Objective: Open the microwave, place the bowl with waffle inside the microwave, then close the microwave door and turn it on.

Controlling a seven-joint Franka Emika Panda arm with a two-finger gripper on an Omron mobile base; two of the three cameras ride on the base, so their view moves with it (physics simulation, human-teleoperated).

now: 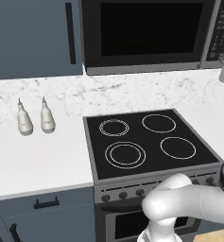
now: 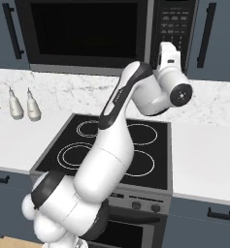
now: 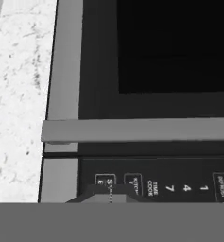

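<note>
1. While the arm reaches up and forward over the stovetop (image 2: 116, 147), its gripper (image 3: 110, 194) sits right at the keypad panel (image 2: 172, 26) of the microwave (image 1: 149, 35), fingers pressed together and holding nothing.
2. The microwave door (image 2: 85, 31) is closed, its grey handle (image 3: 137, 130) crossing the hand view.
3. A white counter (image 1: 35, 158) flanks the stovetop, backed by a marble wall.
4. Two white bottles (image 1: 35, 118) stand side by side on the counter, left of the stovetop.

White counter (image 1: 38, 160), black four-ring stovetop (image 1: 149, 142) set in it. Two white bottles (image 1: 35, 118) stood side by side on counter, left of stovetop.
</note>
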